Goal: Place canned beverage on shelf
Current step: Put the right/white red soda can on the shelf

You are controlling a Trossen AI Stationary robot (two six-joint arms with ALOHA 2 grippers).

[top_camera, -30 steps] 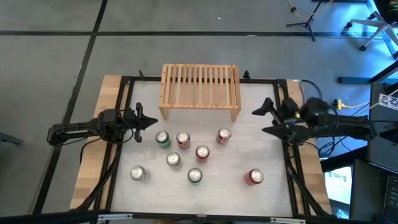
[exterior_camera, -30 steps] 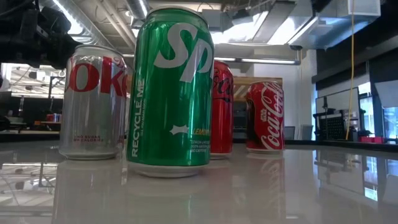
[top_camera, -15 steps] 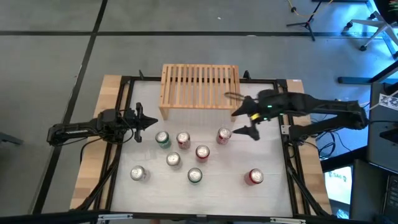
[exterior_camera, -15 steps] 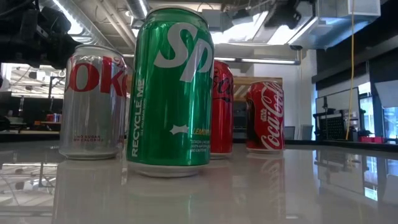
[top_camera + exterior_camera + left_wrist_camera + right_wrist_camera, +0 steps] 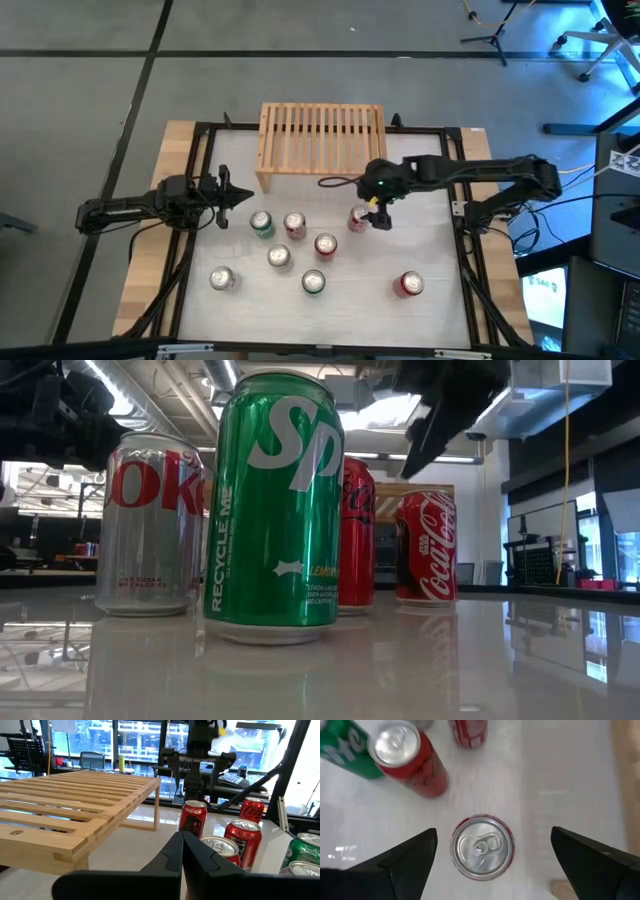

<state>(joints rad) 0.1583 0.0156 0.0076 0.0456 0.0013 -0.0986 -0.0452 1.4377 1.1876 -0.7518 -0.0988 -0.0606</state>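
Observation:
The light wooden slatted shelf (image 5: 322,147) stands on its side legs at the table's far middle; it also shows in the left wrist view (image 5: 75,810). Several cans stand upright on the white tabletop in front of it. My right gripper (image 5: 495,857) is open wide and points down above a red can (image 5: 482,847), one finger on each side of it, touching nothing. That can (image 5: 359,218) is the nearest to the shelf's right end. In the left wrist view my right gripper (image 5: 200,762) hangs above it (image 5: 192,817). My left gripper (image 5: 232,195) is shut and empty at the table's left.
Other cans stand close by: a red one (image 5: 325,243) and a green one (image 5: 262,224) to the left of the red can, a green can (image 5: 275,510) and a silver one (image 5: 150,525) nearer the front, and a lone red can (image 5: 408,284) at the near right.
My right arm has swung from the table's right edge toward the middle and has tipped until its gripper points down over the red can nearest the shelf. It has stayed open. No can has moved.

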